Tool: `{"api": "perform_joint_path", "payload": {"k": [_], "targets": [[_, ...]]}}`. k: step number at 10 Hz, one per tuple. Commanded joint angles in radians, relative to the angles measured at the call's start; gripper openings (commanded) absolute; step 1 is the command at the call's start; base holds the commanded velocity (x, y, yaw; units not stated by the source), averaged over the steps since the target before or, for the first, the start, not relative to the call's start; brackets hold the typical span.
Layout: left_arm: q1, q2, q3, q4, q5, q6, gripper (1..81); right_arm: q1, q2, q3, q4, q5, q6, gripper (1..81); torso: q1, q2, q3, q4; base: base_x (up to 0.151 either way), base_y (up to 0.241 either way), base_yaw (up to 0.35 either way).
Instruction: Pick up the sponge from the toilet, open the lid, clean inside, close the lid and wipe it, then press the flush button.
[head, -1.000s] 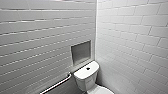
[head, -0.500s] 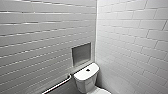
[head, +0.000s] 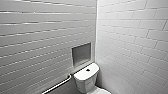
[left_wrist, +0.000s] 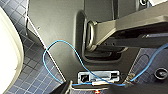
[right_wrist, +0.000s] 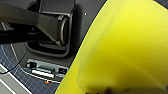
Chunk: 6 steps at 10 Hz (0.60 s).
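Sponge, bright yellow, is up close in the right tool, which looks pinched on it. The arm hangs low over the dark blue tiled floor. Farther off, the white toilet stands in a corner of grey tiled walls, with its flush button on top.

toilet bowl cut off below, sponge cropped, close and blurred

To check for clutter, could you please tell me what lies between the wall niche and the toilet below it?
In the head view, that stretch is bare: just white wall tile between the niche and the toilet.
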Motion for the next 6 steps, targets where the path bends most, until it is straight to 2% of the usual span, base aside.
{"api": "perform_joint_path", "payload": {"k": [1, 2, 3, 4, 5, 6], "targets": [[-0.048, 0.003, 0.003, -0.004, 0.066, -0.001, 81.1, 0.030, 0.005, 0.001, 0.388, -0.066, -0.380, 1.0, 0.000, 0.000, 0.000, 0.000, 0.000, 0.000, 0.000], [-0.048, 0.002, 0.003, -0.003, 0.066, -0.001, 81.1, 0.039, 0.004, 0.000, 0.588, -0.069, -0.588, 1.0, 0.000, 0.000, 0.000, 0.000, 0.000, 0.000, 0.000], [-0.048, 0.003, 0.003, 0.000, 0.066, -0.001, 81.1, 0.056, -0.002, -0.009, 0.793, -0.074, -0.770, 1.0, 0.000, 0.000, 0.000, 0.000, 0.000, 0.000, 0.000], [-0.048, 0.003, 0.003, 0.000, 0.066, 0.000, 81.1, 0.073, -0.010, -0.002, 0.822, -0.078, -0.812, 1.0, 0.000, 0.000, 0.000, 0.000, 0.000, 0.000, 0.000], [-0.048, 0.008, 0.003, 0.002, 0.066, 0.003, 81.1, 0.098, -0.012, -0.005, 0.822, -0.086, -0.811, 1.0, -0.050, 0.100, 0.000, 0.000, 0.000, 0.000, 0.000], [-0.048, 0.006, 0.003, 0.000, 0.066, 0.003, 81.1, 0.104, 0.001, -0.009, 0.826, -0.082, -0.804, 1.0, -0.050, 0.102, 0.000, 0.000, 0.000, 0.000, 0.000]]}}
